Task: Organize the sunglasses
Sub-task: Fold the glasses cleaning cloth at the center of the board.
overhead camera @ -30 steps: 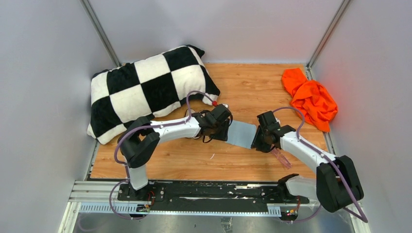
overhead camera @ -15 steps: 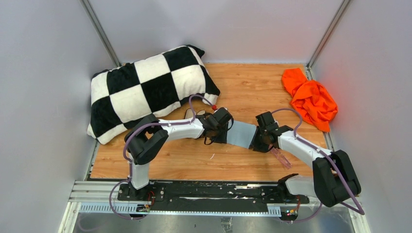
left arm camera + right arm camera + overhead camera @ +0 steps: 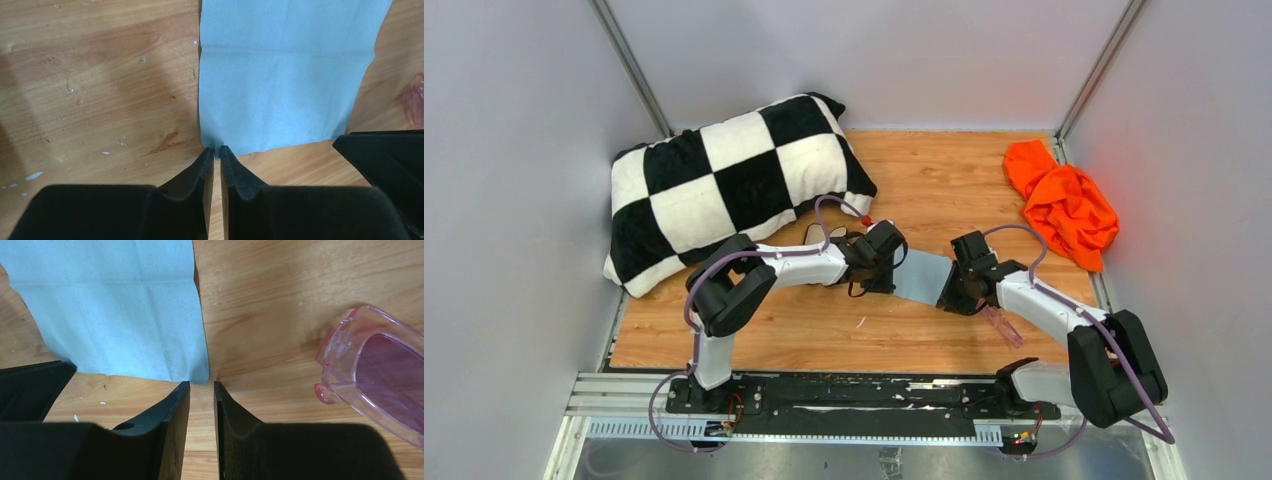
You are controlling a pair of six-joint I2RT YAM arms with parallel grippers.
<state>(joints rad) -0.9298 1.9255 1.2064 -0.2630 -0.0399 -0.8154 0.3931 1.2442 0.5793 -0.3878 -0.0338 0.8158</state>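
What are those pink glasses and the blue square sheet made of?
The glasses look like glossy see-through pink plastic: the wooden table shows through the frame, and the lenses are tinted. The blue sheet looks like thin matte cloth: soft fold creases, no shine; paper cannot be ruled out.

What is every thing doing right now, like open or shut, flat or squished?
sunglasses: lying loose, not held.
blue cloth: spread flat, creased.
left hand: fingers almost together at a cloth corner; grip unclear.
right hand: slightly open, cloth corner just ahead of its tips.
pillow: lying flat.
orange rag: crumpled in a heap.
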